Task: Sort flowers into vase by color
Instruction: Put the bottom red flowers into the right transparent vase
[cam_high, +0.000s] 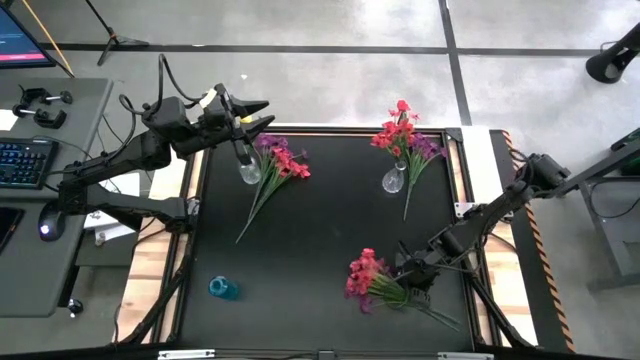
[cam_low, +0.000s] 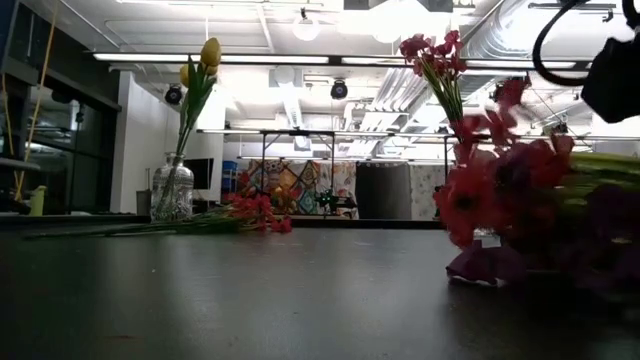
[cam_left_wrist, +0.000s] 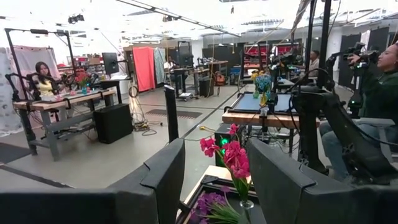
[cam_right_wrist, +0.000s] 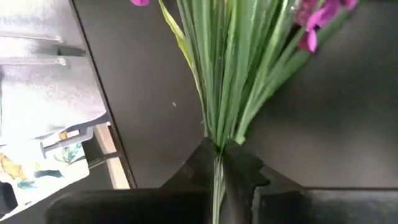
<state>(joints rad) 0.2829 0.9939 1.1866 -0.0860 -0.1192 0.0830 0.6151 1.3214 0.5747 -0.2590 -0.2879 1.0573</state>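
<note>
A loose bunch of red-pink and purple flowers (cam_high: 368, 280) lies on the black table at the near right, and my right gripper (cam_high: 415, 277) is shut on its green stems. A glass vase (cam_high: 393, 181) at the far right holds red flowers (cam_high: 398, 130). Another glass vase (cam_low: 172, 190), at the far left, holds yellow flowers (cam_low: 208, 55). More red and purple flowers (cam_high: 283, 163) lie flat beside that vase. My left gripper (cam_left_wrist: 217, 193) hangs open high over the far-left vase, with nothing between its fingers. My right gripper pinches the green stems partway up between its two fingertips. How many stems it has I cannot tell. The fingers slant down from the table's right side. The stems fan away from the fingers, and the blooms (cam_high: 362, 272) rest on the table.
A small blue object (cam_high: 222, 289) sits near the table's front left. Wooden and taped borders (cam_high: 520, 235) frame the black mat. A desk with a keyboard (cam_high: 22, 160) stands left of the table. People show in the room beyond.
</note>
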